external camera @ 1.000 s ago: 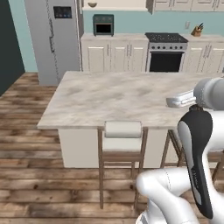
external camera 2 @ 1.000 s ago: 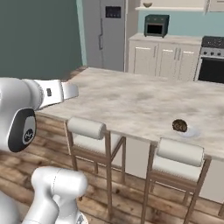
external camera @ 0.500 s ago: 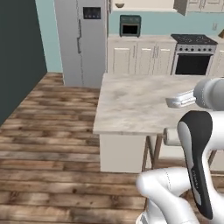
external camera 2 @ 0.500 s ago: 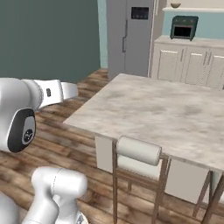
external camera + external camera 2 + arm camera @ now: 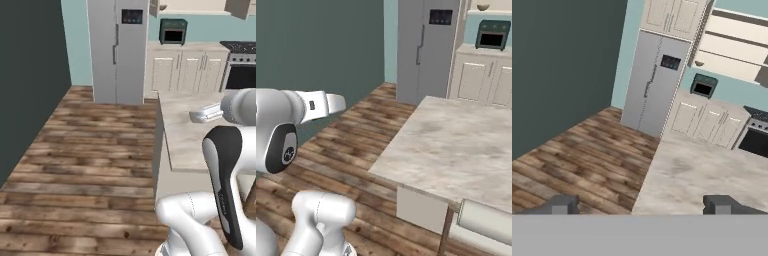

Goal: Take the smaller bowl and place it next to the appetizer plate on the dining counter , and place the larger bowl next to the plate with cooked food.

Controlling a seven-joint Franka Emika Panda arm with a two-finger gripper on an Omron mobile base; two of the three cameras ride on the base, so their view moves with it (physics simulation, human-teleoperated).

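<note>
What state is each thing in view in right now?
gripper: open, holding nothing.
dining counter: the part in view bare on top.
fridge: doors shut.
microwave: door shut.
base cabinets: doors shut.
stool: tucked at the counter's edge.

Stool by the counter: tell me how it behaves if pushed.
The stool sits high on thin legs, so a high push probably tips it. Low down, it may skid on the smooth wood floor. The padded seat likely gives slightly.
</note>
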